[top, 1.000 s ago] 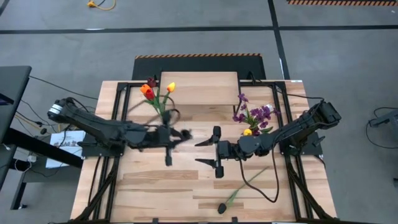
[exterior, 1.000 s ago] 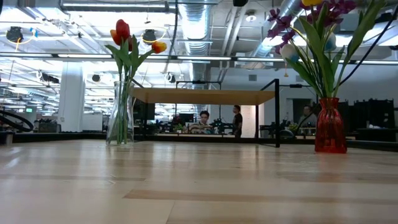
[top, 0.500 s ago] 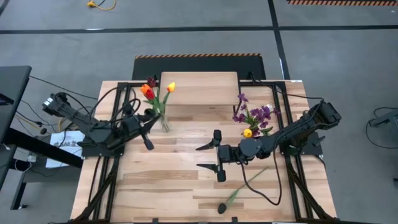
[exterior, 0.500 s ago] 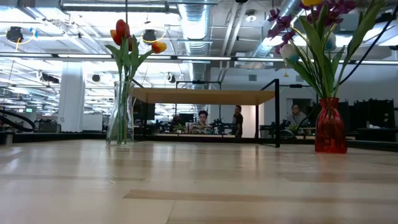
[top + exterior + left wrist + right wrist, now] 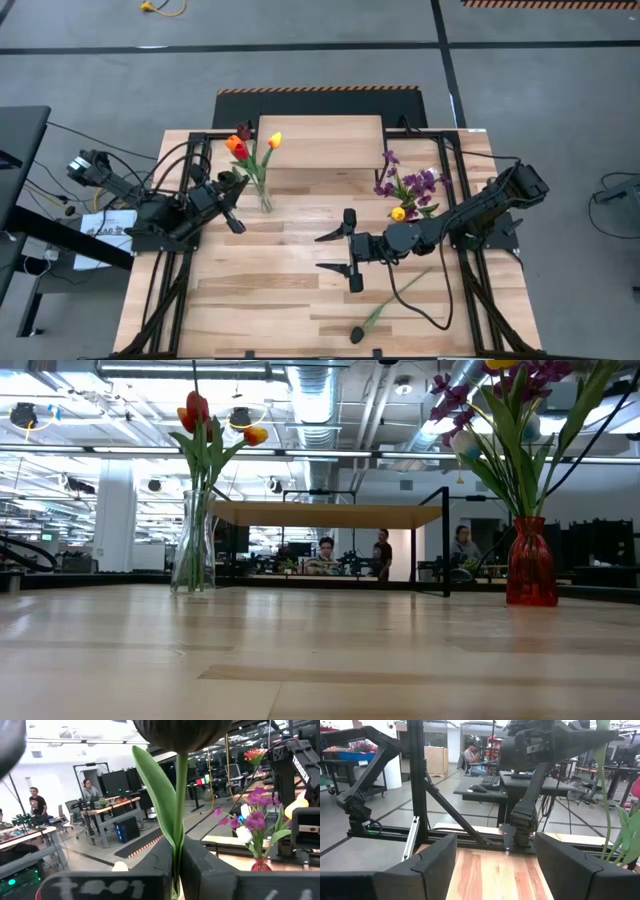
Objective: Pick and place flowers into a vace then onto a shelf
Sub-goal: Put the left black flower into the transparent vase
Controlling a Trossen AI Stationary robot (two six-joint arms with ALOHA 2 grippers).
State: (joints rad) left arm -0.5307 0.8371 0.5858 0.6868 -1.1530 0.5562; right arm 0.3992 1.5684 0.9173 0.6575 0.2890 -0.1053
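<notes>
Only one job runs now. My left gripper (image 5: 236,224) is clamped on a dark tulip (image 5: 182,732) stem, just beside the clear vase (image 5: 264,196); it looks already inserted, so the next move calls for letting go of the stem. My right gripper (image 5: 348,253) hangs mid-table, fingers apart, near one black flower (image 5: 372,320) lying loose. Shelf (image 5: 321,141) bare.

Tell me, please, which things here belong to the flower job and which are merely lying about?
Part of the job:
- dark flower clamped in the left hand
- clear vase with tulips
- red vase with purple sprigs
- loose flower on the table
- shelf
- right hand, open above the table

Just lying about:
- desks and seated people beyond the table
</notes>
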